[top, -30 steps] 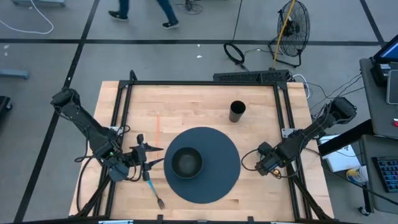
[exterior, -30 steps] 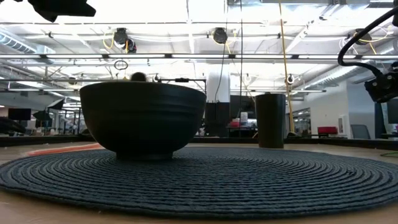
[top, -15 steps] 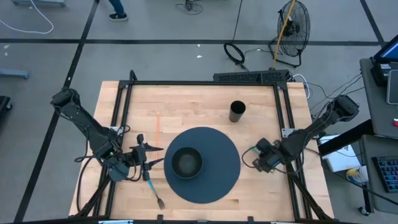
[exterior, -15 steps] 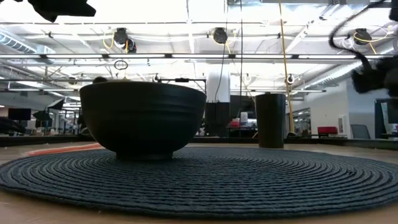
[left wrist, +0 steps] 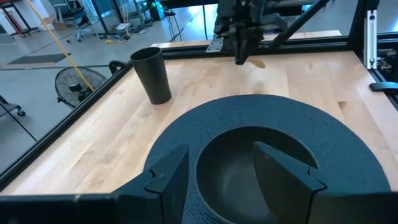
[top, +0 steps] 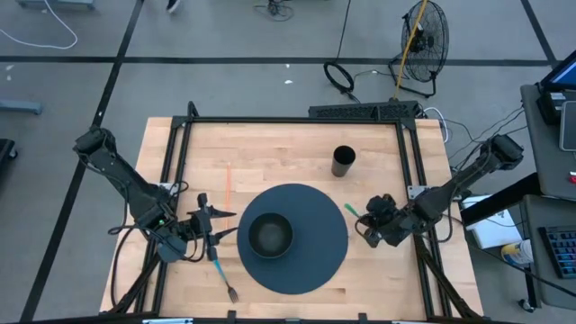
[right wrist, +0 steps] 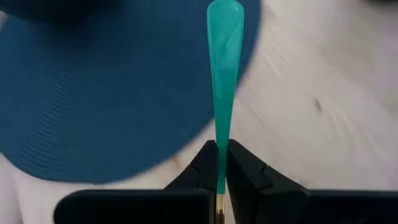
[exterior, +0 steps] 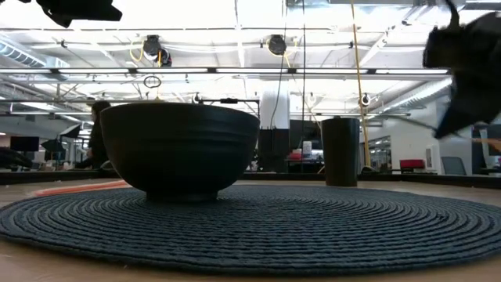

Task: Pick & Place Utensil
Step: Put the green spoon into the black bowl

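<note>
Right gripper (right wrist: 217, 163), frame centre-right, pinches a slim green-handled utensil (right wrist: 219, 74) beside the round dark woven placemat (top: 310, 256). Narrow grip: the handle may pivot or slip. Left gripper (left wrist: 236, 174) open, lower left.

The right gripper (top: 367, 224) hangs at the table's right side with its fingers (right wrist: 202, 163) pinched together. The left gripper (top: 219, 228) waits at the left, fingers (left wrist: 166, 175) parted.

Grey tiled floor (top: 81, 81), standing fan (top: 423, 36) beyond the wooden counter (top: 270, 157), coiled black cable (top: 340, 76), ceiling strip lights (exterior: 235, 51)
</note>
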Motion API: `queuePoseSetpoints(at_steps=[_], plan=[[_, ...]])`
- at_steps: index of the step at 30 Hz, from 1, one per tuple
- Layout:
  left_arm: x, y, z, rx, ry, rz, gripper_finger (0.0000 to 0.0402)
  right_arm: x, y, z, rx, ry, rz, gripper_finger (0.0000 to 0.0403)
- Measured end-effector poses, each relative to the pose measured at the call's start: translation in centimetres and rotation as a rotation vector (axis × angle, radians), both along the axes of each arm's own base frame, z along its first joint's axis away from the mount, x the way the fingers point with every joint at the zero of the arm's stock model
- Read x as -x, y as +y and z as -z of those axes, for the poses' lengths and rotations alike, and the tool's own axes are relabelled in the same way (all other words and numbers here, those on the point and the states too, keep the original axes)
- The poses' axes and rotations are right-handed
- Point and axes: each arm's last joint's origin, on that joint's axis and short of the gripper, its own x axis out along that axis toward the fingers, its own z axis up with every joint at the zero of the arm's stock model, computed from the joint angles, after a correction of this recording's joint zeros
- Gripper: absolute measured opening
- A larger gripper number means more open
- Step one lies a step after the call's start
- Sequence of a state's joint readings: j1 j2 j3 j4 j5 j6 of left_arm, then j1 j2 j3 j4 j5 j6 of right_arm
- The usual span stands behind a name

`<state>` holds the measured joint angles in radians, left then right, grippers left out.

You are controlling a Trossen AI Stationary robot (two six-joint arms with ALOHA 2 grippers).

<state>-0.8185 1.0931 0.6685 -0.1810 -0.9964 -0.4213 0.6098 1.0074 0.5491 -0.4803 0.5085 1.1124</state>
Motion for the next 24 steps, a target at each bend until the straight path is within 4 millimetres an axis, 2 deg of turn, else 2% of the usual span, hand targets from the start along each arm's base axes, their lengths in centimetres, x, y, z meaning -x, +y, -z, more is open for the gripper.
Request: queuePoseSetpoints(at_steps=[11, 17, 20, 24], plan=[[-0.1, 0.0, -0.3, 0.010, -0.036, -0.027, 0.0184, -2.5, 1.1, -4.4, 0.263, -0.451, -0.255, 0.0007], [-1.1, 0.5, -0.9, 0.013, -0.069, -0.027, 0.0184, -4.2, 1.2, -6.7, 0.409, -0.674, -0.375, 0.0008], [-1.9, 0.9, -1.3, 0.014, -0.078, 0.010, 0.0184, -5.4, 0.9, -7.1, 0.412, -0.768, -0.455, 0.0008], [-3.0, 1.4, -1.7, 0.000, -0.094, 0.066, 0.0184, -7.2, 0.4, -6.4, 0.411, -0.827, -0.509, 0.0008]])
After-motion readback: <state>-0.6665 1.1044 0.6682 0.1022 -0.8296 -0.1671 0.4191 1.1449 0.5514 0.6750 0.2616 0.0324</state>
